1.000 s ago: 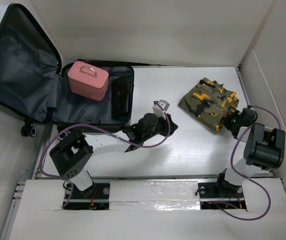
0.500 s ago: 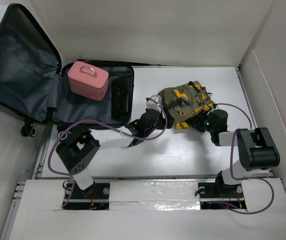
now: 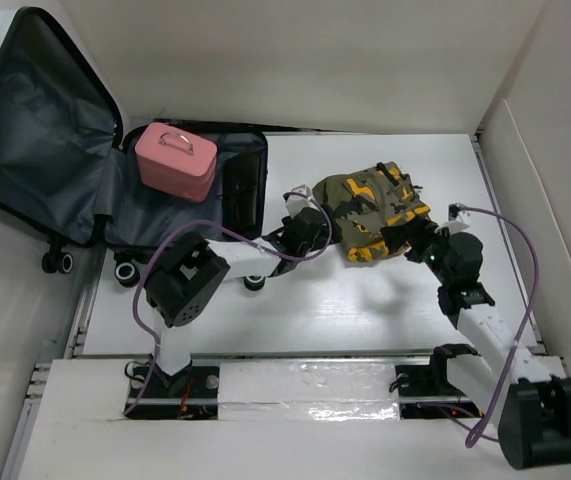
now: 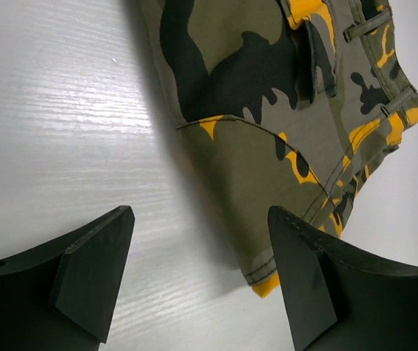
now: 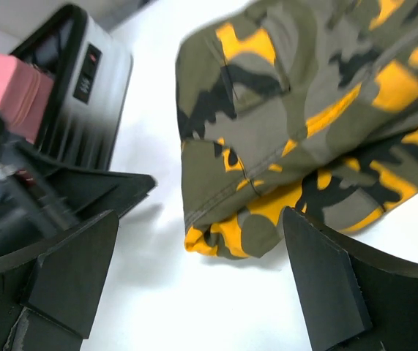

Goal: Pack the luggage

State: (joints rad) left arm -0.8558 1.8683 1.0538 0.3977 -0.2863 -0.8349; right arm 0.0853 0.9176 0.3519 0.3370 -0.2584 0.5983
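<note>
Left gripper [image 4: 201, 270] and right gripper [image 5: 201, 278], both spread, flanked the limp, light camouflage garment [image 3: 370, 205], probably best pinched at its folded near edge for the luggage [image 3: 45, 130].

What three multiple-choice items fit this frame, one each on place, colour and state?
1. Where does the pink case sit?
A) inside the open luggage
B) on the bare table
C) on a closed lid

2. What is the bright accent colour on the camo garment?
A) blue
B) red
C) orange-yellow

3. What state is the left gripper in?
A) shut on the camo garment
B) open, holding nothing
C) shut on the pink case

Answers:
1 A: the top view shows the pink case resting on the grey lining of the luggage's lower half, with the lid swung open.
2 C: both wrist views show orange-yellow patches among the olive and black.
3 B: the left wrist view shows its jaws spread wide at the camo garment's edge, clamping nothing.
</note>
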